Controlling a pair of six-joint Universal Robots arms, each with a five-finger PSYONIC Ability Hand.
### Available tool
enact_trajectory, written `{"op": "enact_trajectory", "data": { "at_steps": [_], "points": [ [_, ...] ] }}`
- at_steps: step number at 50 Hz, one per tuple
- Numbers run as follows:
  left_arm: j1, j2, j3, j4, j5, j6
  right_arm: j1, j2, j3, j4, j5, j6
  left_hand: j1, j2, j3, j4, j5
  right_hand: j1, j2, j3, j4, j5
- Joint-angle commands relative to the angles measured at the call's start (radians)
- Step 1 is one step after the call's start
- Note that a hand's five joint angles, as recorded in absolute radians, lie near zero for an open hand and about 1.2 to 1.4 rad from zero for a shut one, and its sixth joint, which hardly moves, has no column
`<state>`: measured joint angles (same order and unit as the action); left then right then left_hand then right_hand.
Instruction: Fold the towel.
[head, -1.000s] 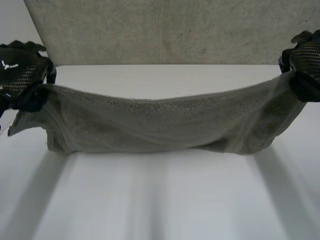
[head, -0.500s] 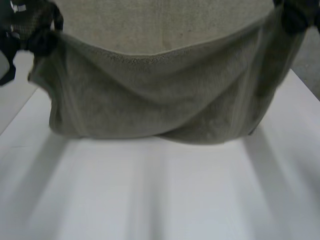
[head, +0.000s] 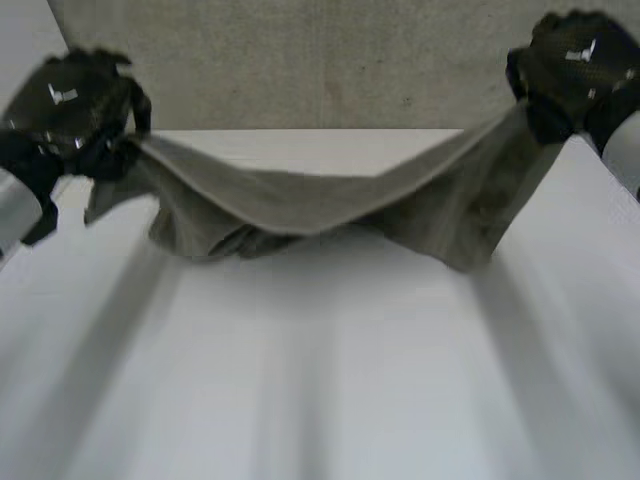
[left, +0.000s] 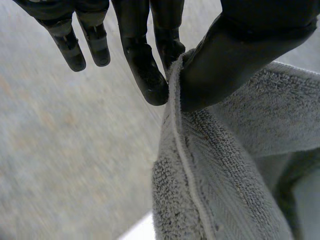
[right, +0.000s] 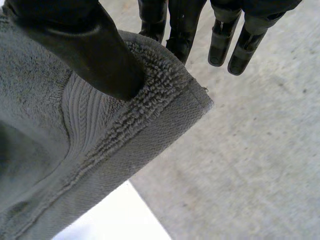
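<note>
Towel (head: 330, 205) is hung btwn both hands, long axis run 9-to-3 o'clock, with sagged middle and lower bulk hanging free above the table (head: 320, 400). Near its L corner it is pinched thumb-to-fingers by left hand (head: 65, 115) at 9 o'clock. The R corner is pinched likewise by right hand (head: 575, 70) at 2 o'clock, slightly higher. Neither hand is nearer, so prob. the held edge must be laid down evenly.

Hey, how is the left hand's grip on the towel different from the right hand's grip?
The left hand pinches the towel on its hemmed edge; the right hand pinches just inside a corner. In the head view the right hand sits higher than the left hand. Shared: each clamps cloth between thumb and fingers, and the towel sags between them toward the table.
</note>
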<state>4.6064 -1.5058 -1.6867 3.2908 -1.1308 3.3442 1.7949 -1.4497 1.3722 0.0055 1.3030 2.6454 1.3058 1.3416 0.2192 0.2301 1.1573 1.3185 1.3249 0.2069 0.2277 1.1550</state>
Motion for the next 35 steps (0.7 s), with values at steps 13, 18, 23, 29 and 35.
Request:
{"op": "enact_trajectory", "data": {
  "at_steps": [13, 18, 23, 29, 35],
  "points": [
    [0.178, 0.285, -0.257, -0.074, 0.172, 0.043, -0.221, -0.402, 0.419, -0.042, -0.248, 0.01, 0.09, 0.055, -0.045, -0.056, 0.064, 0.078, 0.071, -0.032, -0.053, 0.067],
    [0.184, 0.354, -0.255, -0.143, 0.195, 0.043, -0.33, -0.491, 0.433, 0.065, -0.356, 0.015, 0.09, 0.055, -0.045, -0.056, 0.064, 0.078, 0.071, -0.032, -0.053, 0.067],
    [0.187, 0.369, -0.258, -0.158, 0.221, 0.043, -0.397, -0.492, 0.442, 0.09, -0.412, 0.015, 0.09, 0.055, -0.045, -0.056, 0.064, 0.078, 0.071, -0.032, -0.053, 0.067],
    [0.187, 0.306, -0.263, -0.154, 0.223, 0.044, -0.41, -0.381, 0.461, 0.073, -0.421, 0.002, 0.09, 0.055, -0.045, -0.056, 0.064, 0.078, 0.071, -0.032, -0.053, 0.067],
    [0.152, 0.085, -0.214, -0.151, 0.214, 0.055, -0.285, -0.207, 0.401, 0.054, -0.352, -0.001, 0.09, 0.055, -0.045, -0.056, 0.064, 0.078, 0.071, -0.032, -0.053, 0.067]
  ]
}}
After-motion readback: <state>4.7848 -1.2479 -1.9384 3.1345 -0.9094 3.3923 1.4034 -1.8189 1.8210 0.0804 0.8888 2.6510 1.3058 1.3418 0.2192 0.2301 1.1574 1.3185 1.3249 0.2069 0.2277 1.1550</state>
